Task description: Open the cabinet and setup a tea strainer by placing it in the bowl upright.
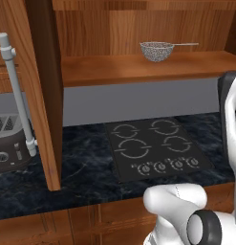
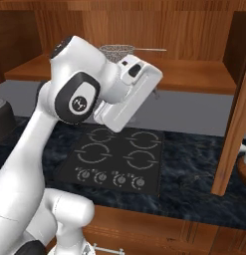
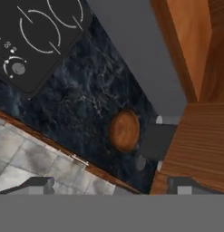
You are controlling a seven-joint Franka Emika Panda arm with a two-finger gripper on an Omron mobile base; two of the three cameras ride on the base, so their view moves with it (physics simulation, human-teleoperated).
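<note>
I have the cabinet [image 1: 43, 95] standing open, both doors swung wide, and the tea strainer [image 1: 156, 50] sits upright on its shelf [image 1: 138, 67], its thin handle running out sideways along the shelf, toward the right in the left base view. From the right base view the strainer lies just above and behind my wrist, so the reach I judge next goes up and back into the cabinet, coming at the basket across that handle's line. My gripper [image 3: 109, 183] is spread wide with nothing between its fingertips, and it looks down past the right door's edge at the counter [image 3: 86, 99]. Down there the wooden bowl [image 3: 124, 130] rests beside the stove [image 1: 155, 148], well below the strainer. I count one strainer, one bowl, two doors, four burners, one toaster [image 1: 9, 141]
</note>
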